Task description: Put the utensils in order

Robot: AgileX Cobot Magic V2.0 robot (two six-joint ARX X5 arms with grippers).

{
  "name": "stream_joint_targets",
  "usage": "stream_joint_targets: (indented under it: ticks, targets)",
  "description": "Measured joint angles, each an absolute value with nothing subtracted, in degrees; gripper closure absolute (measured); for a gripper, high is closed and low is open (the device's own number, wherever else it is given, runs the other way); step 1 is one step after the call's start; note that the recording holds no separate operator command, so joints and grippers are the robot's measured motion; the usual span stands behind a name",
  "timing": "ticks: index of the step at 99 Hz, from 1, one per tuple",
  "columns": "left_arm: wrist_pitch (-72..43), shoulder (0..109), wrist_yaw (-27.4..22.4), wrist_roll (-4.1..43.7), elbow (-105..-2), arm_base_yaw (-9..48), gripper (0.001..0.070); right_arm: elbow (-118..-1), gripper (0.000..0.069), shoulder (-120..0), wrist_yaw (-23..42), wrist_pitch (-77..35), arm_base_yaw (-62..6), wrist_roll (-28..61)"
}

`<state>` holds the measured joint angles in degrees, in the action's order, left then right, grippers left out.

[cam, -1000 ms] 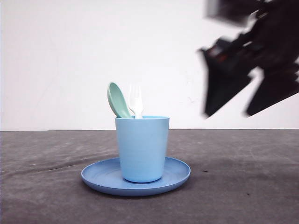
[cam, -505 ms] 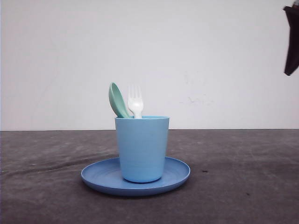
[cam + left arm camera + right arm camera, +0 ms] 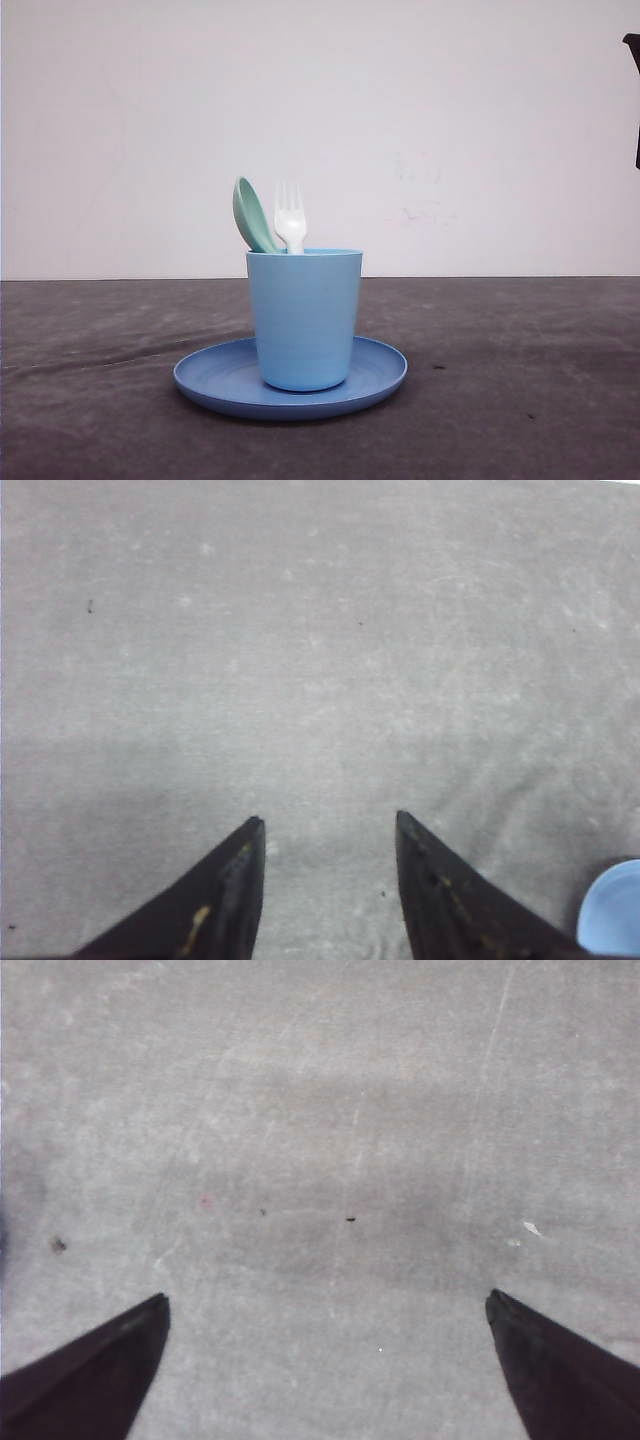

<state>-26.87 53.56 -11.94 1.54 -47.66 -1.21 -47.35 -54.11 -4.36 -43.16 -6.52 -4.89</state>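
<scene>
Right arm has pulled back to the front view's right edge. Small white plastic fork (image 3: 290,217) and pale mint-green plastic spoon (image 3: 252,215) stand in the light blue tumbler cup (image 3: 304,318) on the round blue plate (image 3: 215,375). Left gripper (image 3: 328,825) partly spread, right gripper (image 3: 327,1300) wide, both empty over grey table (image 3: 520,380).

- The fork (image 3: 290,216) looks like smooth white plastic.
- The spoon (image 3: 252,214) is pale green plastic with a soft sheen.
- The cup (image 3: 304,318) and plate (image 3: 215,376) are smooth, matt blue.
- The surface (image 3: 520,380) is dark grey, matt and slightly rough.
</scene>
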Motion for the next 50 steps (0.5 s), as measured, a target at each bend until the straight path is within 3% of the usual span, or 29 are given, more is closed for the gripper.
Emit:
stream_joint_targets:
  ticks: [7, 15, 20, 30, 50]
  targets:
    - [-27.4, 53.56, -11.94, 1.54, -47.66, -0.27, 0.0493, -47.35, 0.0294, -54.11, -4.36, -43.16, -6.52, -4.86]
    - [-28.03, 53.56, -11.97, 1.52, -47.66, 0.99, 0.0616, -47.35, 0.0529, -54.13, -4.36, -43.18, -6.52, -4.82]
    - [-28.1, 53.56, -11.97, 1.5, -47.66, 1.85, 0.0661, -47.35, 0.0615, -54.13, -4.34, -43.16, -6.52, -4.73]
    - [-28.08, 53.56, -11.97, 1.5, -47.66, 3.55, 0.0688, -47.35, 0.0674, -54.13, -4.36, -43.09, -6.52, -4.73]
    - [-28.03, 53.56, -11.94, 1.5, -47.66, 4.21, 0.0692, -47.35, 0.0688, -54.13, -4.38, -42.61, -6.52, -4.73]
